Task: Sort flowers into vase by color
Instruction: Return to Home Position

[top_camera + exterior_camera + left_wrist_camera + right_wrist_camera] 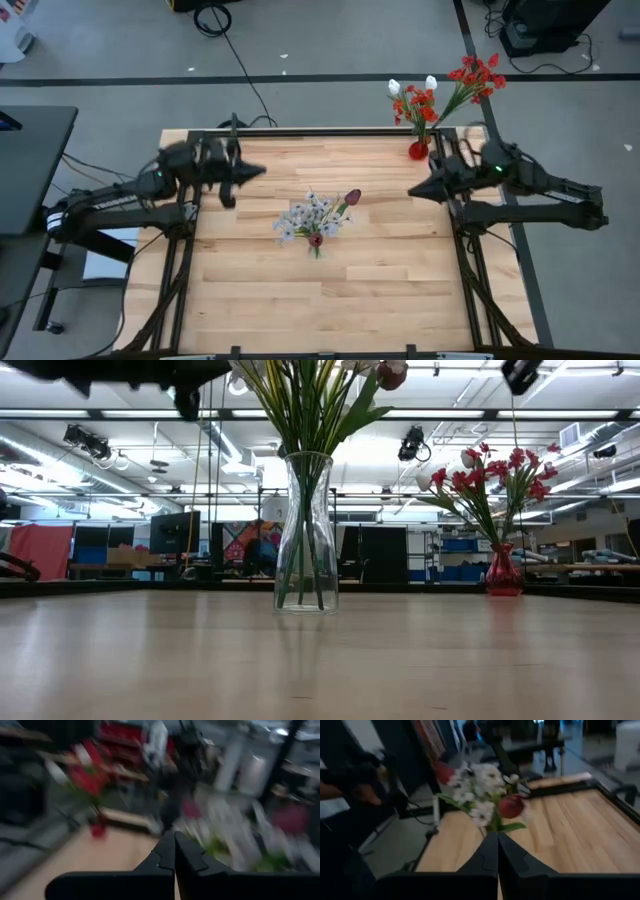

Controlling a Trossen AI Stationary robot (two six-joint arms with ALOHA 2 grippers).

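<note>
A clear glass vase (305,530) stands at the table's middle and holds pale lavender-white sprays (308,215) and a dark maroon tulip (352,196), which also shows in the right wrist view (511,806). A small red vase (418,150) at the far right edge holds red clusters (478,74) and white buds (394,87). My left gripper (262,171) hovers shut, high over the table's left part, touching nothing. My right gripper (410,191) hovers shut to the right of the clear vase, also touching nothing.
The wooden table (380,290) has a black frame rail along its edges (465,250). Bare wood lies on the near half. Cables (215,20) run on the floor beyond the far edge.
</note>
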